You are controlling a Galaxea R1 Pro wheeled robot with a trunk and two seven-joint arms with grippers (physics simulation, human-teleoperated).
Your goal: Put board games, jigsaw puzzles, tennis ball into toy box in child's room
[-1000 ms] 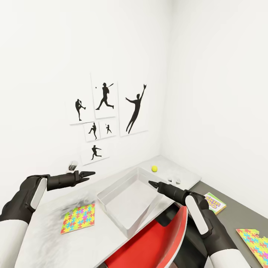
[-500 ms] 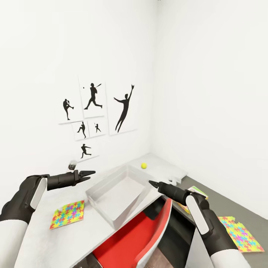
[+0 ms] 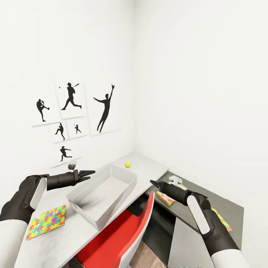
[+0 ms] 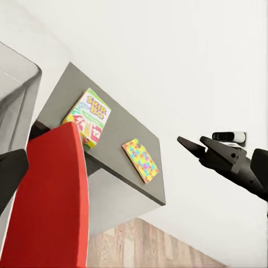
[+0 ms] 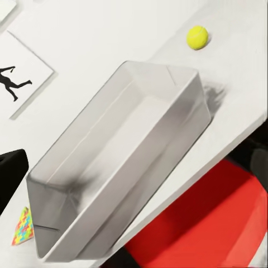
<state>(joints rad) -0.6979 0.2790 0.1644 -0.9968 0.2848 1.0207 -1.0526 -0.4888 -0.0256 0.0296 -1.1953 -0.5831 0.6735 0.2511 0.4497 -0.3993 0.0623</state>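
Note:
The pale grey toy box (image 3: 102,193) stands empty on the table (image 3: 149,168), with the tennis ball (image 3: 127,164) just beyond its far end. One jigsaw puzzle (image 3: 46,222) lies on the table near my left arm. My left gripper (image 3: 88,174) hovers open above the box's left rim. My right gripper (image 3: 153,182) is open in the air past the table's end. On the dark cabinet top (image 4: 67,92) lie a Skip-Bo board game (image 4: 86,118) and a second jigsaw puzzle (image 4: 140,161). The right wrist view looks down into the toy box (image 5: 123,162) and onto the tennis ball (image 5: 197,37).
A red chair (image 3: 123,230) is tucked against the table's front edge, just below the box. Baseball silhouette posters (image 3: 70,111) hang on the white wall behind the table. The room's corner is right behind the ball. A small white object (image 3: 175,180) sits on my right wrist.
The whole head view has swung to the right, so table, box and posters sit further left in the picture. Both arms keep the same pose, and nothing on the table has moved.

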